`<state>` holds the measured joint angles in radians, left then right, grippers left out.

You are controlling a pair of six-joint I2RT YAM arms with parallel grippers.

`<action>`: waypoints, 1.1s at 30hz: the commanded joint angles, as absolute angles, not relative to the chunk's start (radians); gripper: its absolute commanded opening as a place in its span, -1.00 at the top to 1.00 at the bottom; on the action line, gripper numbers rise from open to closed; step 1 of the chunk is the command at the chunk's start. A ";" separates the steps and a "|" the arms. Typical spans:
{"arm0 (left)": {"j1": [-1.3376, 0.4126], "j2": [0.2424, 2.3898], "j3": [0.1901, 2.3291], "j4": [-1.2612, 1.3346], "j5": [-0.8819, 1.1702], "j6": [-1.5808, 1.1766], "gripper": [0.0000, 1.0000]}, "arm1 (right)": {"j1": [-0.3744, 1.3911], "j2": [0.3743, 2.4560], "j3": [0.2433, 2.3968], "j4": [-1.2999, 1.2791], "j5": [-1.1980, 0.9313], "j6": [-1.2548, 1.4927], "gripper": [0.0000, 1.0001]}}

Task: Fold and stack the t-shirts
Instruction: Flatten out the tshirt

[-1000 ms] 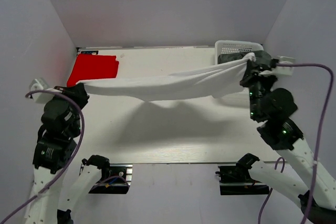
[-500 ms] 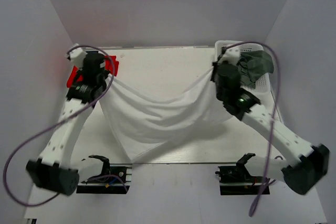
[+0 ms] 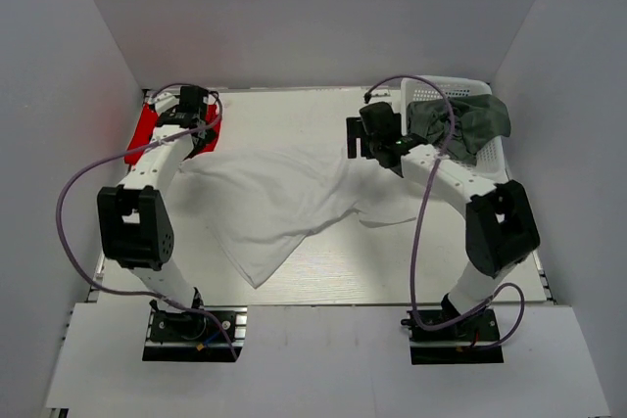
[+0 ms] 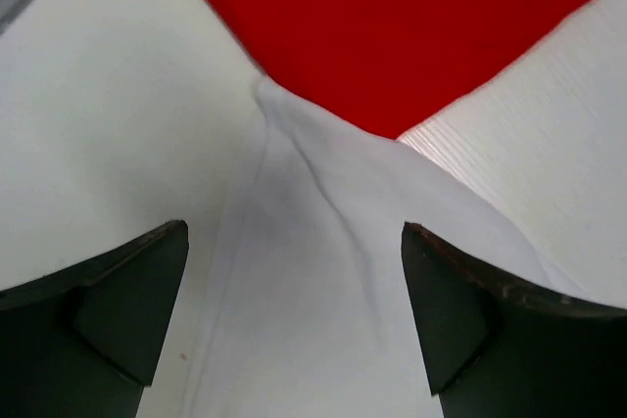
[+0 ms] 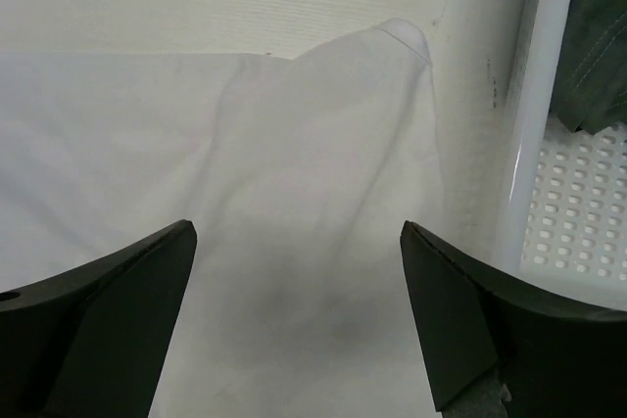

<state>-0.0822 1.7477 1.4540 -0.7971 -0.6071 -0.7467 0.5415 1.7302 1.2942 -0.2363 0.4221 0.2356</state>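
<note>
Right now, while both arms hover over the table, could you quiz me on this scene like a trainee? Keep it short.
1. True or false: the left gripper and the right gripper both stand open over the soft white cloth t-shirt.
2. Where is the dark grey-green cloth t-shirt? A) in the white plastic lattice basket B) flat at the middle of the table C) hanging off the near edge
3. What colour is the bright cloth t-shirt that the white t-shirt's far left corner meets?
Key: 1 true; 2 A; 3 red.
</note>
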 commanded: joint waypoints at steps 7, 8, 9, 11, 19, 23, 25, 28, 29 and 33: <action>-0.124 1.202 0.937 -0.404 0.124 -0.613 -0.98 | 0.540 1.395 0.938 0.050 0.357 0.298 -0.81; -0.133 1.172 0.905 -0.385 0.177 -0.630 -0.98 | 0.535 1.364 0.925 0.049 0.412 0.345 -0.81; -0.144 1.152 0.882 -0.374 0.210 -0.630 -0.98 | 0.532 1.355 0.907 0.038 0.425 0.365 -0.81; -0.167 1.103 0.826 -0.414 0.248 -0.640 -0.98 | 0.528 1.335 0.891 0.025 0.422 0.403 -0.81; -0.270 0.937 0.549 -0.547 0.245 -0.756 -0.98 | 0.508 1.240 0.759 0.049 0.422 0.520 -0.81; -0.319 0.879 0.459 -0.629 0.247 -0.795 -0.95 | 0.497 1.216 0.750 0.017 0.466 0.541 -0.81; -0.351 0.899 0.450 -0.656 0.247 -0.795 -0.89 | 0.491 1.213 0.750 0.002 0.477 0.554 -0.81; -0.415 0.956 0.449 -0.667 0.267 -0.795 -0.77 | 0.482 1.215 0.750 -0.047 0.498 0.548 -0.81; -0.434 0.968 0.449 -0.667 0.267 -0.795 -0.74 | 0.477 1.212 0.750 -0.057 0.514 0.573 -0.81; -0.501 0.988 0.477 -0.784 0.239 -0.825 -0.54 | 0.465 1.201 0.744 -0.103 0.538 0.578 -0.81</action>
